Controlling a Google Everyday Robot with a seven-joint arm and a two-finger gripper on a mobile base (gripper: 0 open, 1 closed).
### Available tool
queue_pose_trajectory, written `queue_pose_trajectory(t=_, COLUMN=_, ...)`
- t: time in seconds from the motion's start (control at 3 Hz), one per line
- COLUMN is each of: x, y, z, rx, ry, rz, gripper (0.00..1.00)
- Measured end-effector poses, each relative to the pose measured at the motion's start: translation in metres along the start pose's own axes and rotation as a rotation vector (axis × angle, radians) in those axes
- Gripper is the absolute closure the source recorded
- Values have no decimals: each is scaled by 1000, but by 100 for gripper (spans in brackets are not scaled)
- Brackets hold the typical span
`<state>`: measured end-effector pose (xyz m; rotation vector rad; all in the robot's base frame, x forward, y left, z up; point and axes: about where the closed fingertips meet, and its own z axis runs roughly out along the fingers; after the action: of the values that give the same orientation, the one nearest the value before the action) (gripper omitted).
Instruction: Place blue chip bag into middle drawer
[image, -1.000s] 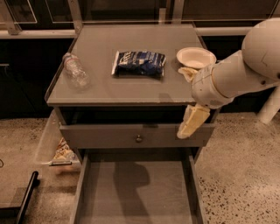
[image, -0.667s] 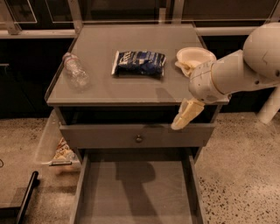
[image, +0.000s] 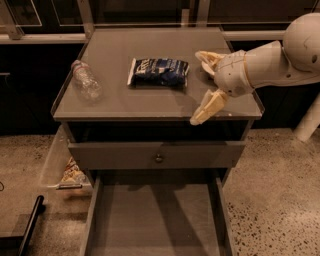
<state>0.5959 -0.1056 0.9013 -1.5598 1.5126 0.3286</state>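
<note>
The blue chip bag (image: 159, 72) lies flat on the grey cabinet top (image: 150, 100), near its middle back. My gripper (image: 204, 109) hangs over the front right part of the top, to the right of and nearer than the bag, apart from it. The middle drawer (image: 155, 220) is pulled out below, with a bare grey floor and thin side walls. Above it is the drawer front with a small brass knob (image: 159, 158).
A clear plastic bottle (image: 86, 85) lies on the top's left side. A pale bowl (image: 207, 57) sits at the back right, partly hidden by my arm. A clear bin (image: 64, 167) holding a snack packet hangs at the cabinet's left. A black bar (image: 29, 227) lies on the floor.
My gripper has risen from in front of the knobbed drawer and moved left, now over the front right of the cabinet top. The bag, bottle and drawers have not moved.
</note>
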Motion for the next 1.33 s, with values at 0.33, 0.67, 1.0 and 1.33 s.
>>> queue_pose_trajectory(t=0.33, x=0, y=0, z=0, rx=-1, ry=0, rz=0, gripper=0)
queue_pose_trajectory(t=0.67, x=-5, y=-5, z=7, rx=3, ry=-34, rz=-16, gripper=0)
queue_pose_trajectory(t=1.0, x=-21, y=-25, z=22, rx=15, ry=-109, rz=-51, gripper=0)
queue_pose_trajectory(t=1.33, x=-33, y=-44, z=34, rx=18, ry=-155, rz=-73, gripper=0)
